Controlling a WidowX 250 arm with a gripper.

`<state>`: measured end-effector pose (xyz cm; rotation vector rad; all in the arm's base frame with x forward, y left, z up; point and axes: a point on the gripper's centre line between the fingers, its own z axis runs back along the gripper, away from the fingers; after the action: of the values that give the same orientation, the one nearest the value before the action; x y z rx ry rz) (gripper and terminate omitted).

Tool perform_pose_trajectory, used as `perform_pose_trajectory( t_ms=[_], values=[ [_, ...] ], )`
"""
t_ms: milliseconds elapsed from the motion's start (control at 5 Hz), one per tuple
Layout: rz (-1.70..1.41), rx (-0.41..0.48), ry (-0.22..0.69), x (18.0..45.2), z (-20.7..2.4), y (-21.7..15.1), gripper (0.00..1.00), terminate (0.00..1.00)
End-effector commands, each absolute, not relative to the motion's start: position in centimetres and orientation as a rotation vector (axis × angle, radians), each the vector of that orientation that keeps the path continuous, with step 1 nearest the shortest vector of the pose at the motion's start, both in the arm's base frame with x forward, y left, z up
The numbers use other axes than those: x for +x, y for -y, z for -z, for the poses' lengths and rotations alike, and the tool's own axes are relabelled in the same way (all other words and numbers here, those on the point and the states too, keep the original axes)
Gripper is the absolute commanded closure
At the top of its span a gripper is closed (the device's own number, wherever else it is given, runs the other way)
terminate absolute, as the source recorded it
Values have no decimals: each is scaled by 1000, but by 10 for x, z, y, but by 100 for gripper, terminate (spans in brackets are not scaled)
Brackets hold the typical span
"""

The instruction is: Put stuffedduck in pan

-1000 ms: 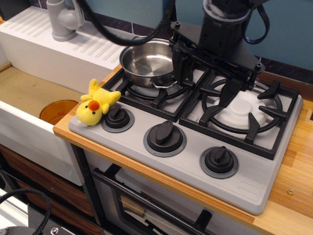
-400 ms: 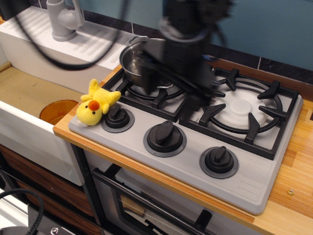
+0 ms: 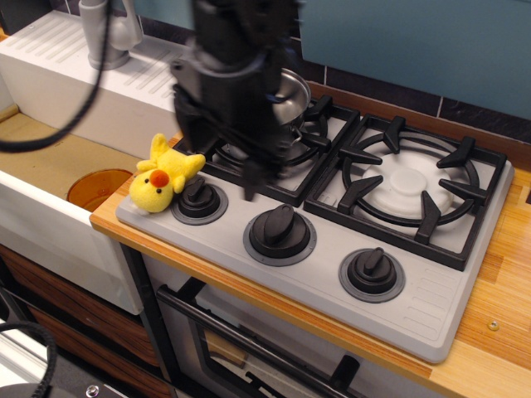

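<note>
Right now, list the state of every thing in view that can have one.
stuffedduck: lying on the stove's front left corner, beside a knob, not gripped.
pan: upright on the back left burner, mostly hidden by the arm.
gripper: above the left burner, blurred; jaws unclear.
right burner: bare.
three knobs: positions unclear.

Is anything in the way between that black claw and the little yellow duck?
Nothing visible. The gripper hangs just right of the stuffedduck, with only the left knob and part of the burner grate, both lower down, between them. The pan sits behind, largely hidden by the arm.

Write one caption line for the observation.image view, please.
Gripper hangs over the left burner, near the stuffedduck beside a knob; pan behind.
</note>
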<state>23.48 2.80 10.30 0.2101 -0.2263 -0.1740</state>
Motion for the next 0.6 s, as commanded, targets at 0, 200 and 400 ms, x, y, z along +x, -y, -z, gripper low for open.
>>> perform_pose_trajectory(
  t_ms=[0,200,400],
  values=[
    [201,217,343,243,-100,-68,0,0],
    [227,213,385,258,-91,-86,0,0],
    [243,208,431,272,-79,-103,0,0]
  ],
)
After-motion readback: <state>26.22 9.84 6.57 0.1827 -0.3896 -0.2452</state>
